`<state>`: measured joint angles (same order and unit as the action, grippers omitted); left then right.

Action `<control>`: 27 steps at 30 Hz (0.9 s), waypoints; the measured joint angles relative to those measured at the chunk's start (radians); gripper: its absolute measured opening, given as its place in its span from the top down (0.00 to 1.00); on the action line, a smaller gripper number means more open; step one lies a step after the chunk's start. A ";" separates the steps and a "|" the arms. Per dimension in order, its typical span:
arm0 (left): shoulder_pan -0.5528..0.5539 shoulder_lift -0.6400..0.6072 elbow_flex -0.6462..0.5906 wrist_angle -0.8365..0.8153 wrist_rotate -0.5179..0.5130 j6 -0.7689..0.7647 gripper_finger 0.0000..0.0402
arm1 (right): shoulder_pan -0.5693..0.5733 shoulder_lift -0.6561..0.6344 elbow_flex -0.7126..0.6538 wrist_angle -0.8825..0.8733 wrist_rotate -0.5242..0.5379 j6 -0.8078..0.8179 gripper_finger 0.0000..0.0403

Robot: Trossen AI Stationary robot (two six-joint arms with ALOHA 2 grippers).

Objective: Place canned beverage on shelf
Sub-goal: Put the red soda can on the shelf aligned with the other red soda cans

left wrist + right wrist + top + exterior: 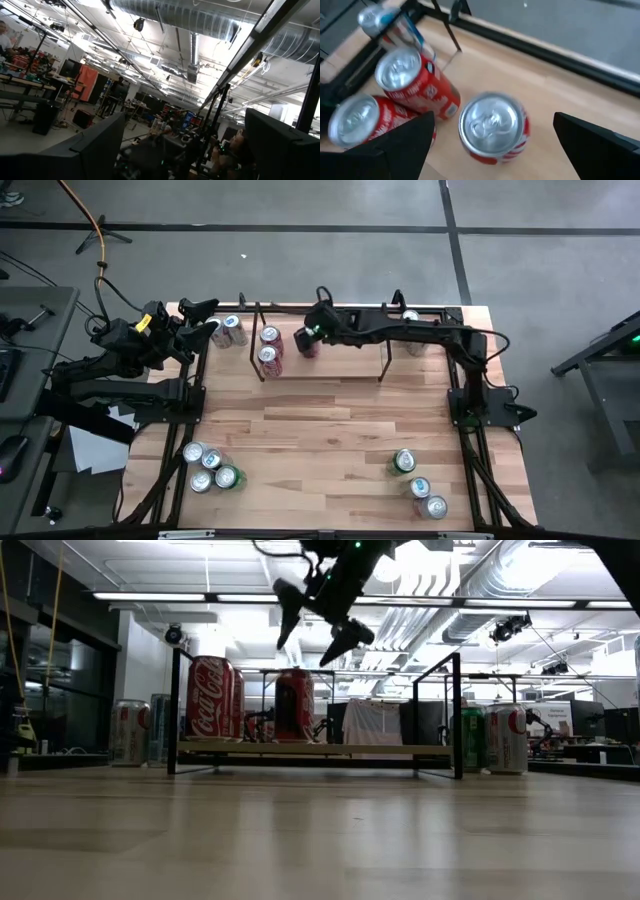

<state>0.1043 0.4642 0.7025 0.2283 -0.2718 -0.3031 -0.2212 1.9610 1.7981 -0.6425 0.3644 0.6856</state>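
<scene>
The shelf (340, 366) stands at the table's far middle; in the low view its wood base (320, 750) carries three red cans. Two of them (269, 346) stand at its left end. The third red can (309, 346) stands upright on the base (295, 705), right below my right gripper (313, 630). That gripper is open, fingers pointing down, a little above the can top (492, 125) and clear of it. My left gripper (205, 320) is open and empty at the far left, tipped up toward the ceiling (185, 120).
A white-and-red can (232, 330) stands on the table just left of the shelf, and another can (412, 320) right of it. Several cans (207, 467) stand at the near left, three (420, 485) at the near right. The table's middle is bare wood.
</scene>
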 joint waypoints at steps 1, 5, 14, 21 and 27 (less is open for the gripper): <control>0.000 0.000 0.000 0.000 0.000 0.000 0.18 | -0.004 -0.010 0.000 0.001 0.000 -0.012 0.03; 0.000 0.000 0.000 0.000 0.000 0.000 0.18 | -0.021 -0.049 0.000 0.004 -0.004 -0.093 0.03; 0.000 0.000 0.000 0.000 0.000 0.000 0.18 | -0.029 -0.072 0.000 -0.016 -0.028 -0.215 0.03; 0.000 0.000 0.000 0.000 -0.001 0.000 0.18 | -0.071 -0.072 0.000 0.061 -0.290 -0.441 0.03; 0.000 0.000 0.000 0.000 -0.004 -0.008 0.18 | -0.158 -0.064 0.000 0.030 -0.613 -0.710 0.03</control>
<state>0.1040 0.4644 0.7025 0.2283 -0.2756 -0.3110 -0.3797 1.8969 1.7981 -0.6124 -0.2485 -0.0246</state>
